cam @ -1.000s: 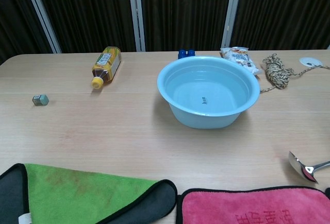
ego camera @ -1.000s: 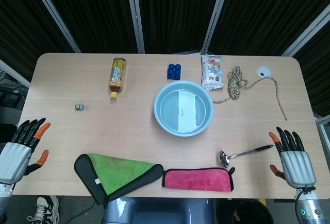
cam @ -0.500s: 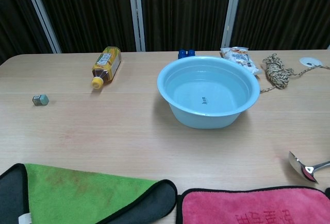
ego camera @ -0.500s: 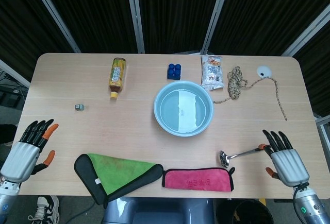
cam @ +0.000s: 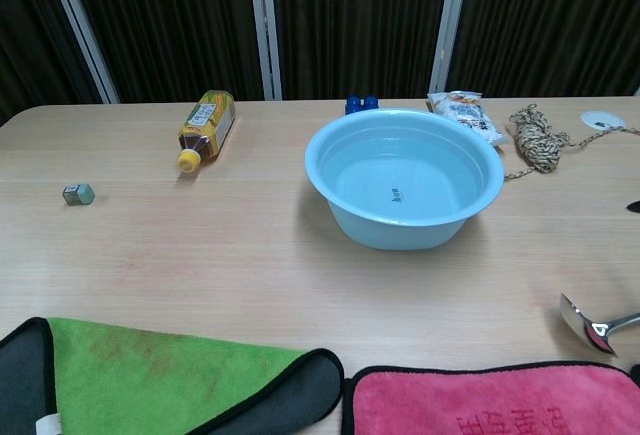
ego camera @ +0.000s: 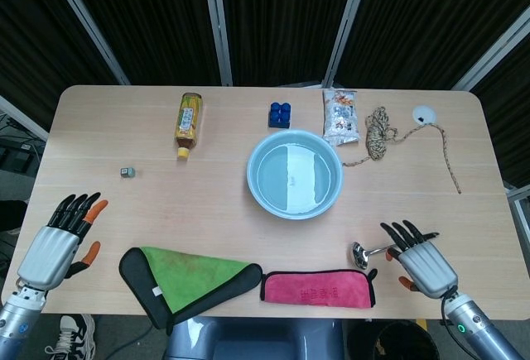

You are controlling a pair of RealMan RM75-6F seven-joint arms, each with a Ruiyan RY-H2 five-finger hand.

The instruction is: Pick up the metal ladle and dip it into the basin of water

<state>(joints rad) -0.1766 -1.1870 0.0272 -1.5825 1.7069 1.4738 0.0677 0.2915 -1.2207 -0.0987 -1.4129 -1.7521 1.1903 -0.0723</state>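
Observation:
The metal ladle (ego camera: pixel 368 251) lies on the table at the front right, bowl toward the left; its bowl (cam: pixel 585 323) also shows at the right edge of the chest view. My right hand (ego camera: pixel 421 262) hovers over the ladle's handle with fingers spread, covering most of it; I cannot tell whether it touches. The light blue basin (ego camera: pixel 258 184) of water stands mid-table, behind and left of the ladle, and appears in the chest view as basin (cam: pixel 345 217). My left hand (ego camera: pixel 60 242) is open at the front left edge, holding nothing.
A pink cloth (ego camera: pixel 319 286) lies just in front of the ladle, and a green and black cloth (ego camera: pixel 186 276) to its left. At the back are a yellow bottle (ego camera: pixel 188 122), blue blocks (ego camera: pixel 280 114), a snack packet (ego camera: pixel 340 117) and a rope coil (ego camera: pixel 381 132). A small cube (ego camera: pixel 127 172) sits left.
My right hand has moved left along the front edge and now covers the ladle's handle. My left hand has drifted slightly right and inward. The ladle has not moved.

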